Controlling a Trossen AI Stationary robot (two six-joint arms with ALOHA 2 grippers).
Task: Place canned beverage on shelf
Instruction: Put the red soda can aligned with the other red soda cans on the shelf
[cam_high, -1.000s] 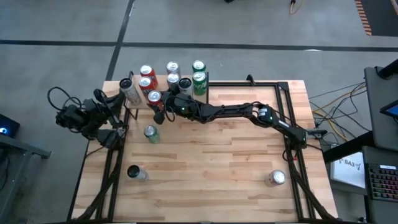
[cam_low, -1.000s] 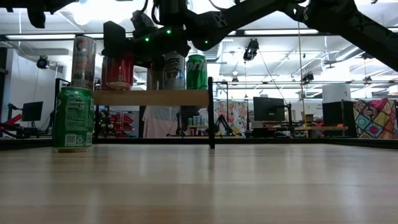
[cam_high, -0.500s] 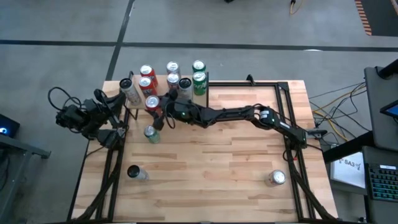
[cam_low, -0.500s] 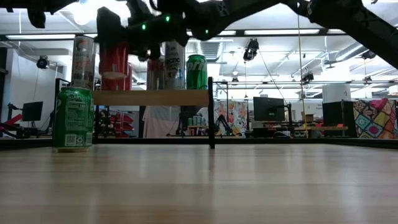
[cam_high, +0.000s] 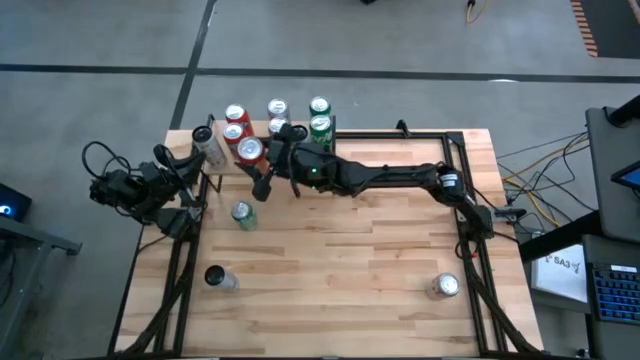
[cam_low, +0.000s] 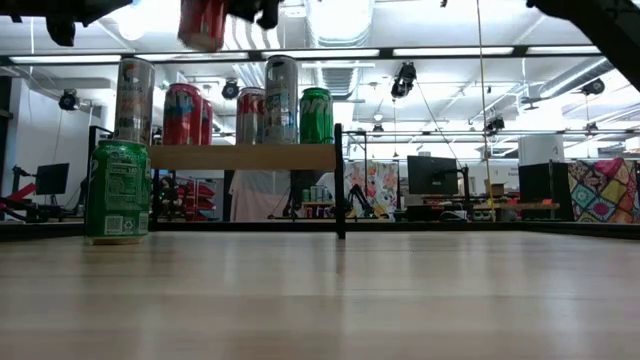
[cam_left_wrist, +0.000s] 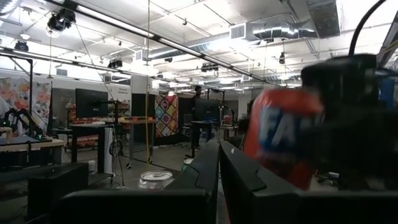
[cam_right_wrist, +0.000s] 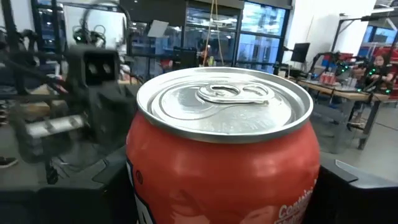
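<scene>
A red can (cam_right_wrist: 224, 149) hangs high above the table in my right gripper (cam_high: 252, 152), which is shut on it; in the low view the red can (cam_low: 203, 20) is higher than the tops of the cans on the shelf (cam_low: 245, 157). Several cans, red, silver and green, stand upright on the shelf board at the table's far left. My left gripper (cam_left_wrist: 217, 155) is shut and holds nothing; it waits at the table's left edge (cam_high: 190, 168). My right gripper pinches the red can's side wall (cam_right_wrist: 140, 186) between its two fingers, one on each side of the can. The fingers (cam_right_wrist: 357, 193) come in level from the table's right. The can stands upright, top up, lifted clear of the table and shelf.
A green can (cam_low: 117, 190) stands on the table just in front of the shelf's left end (cam_high: 242, 213). A silver can with a dark top stands near the front left and a silver can (cam_high: 445, 287) stands near the front right. The table's middle is bare wood.
My right gripper has gone up with the red can, from about the height of the cans on the shelf to well above their tops. The can has stayed upright in the hold.
</scene>
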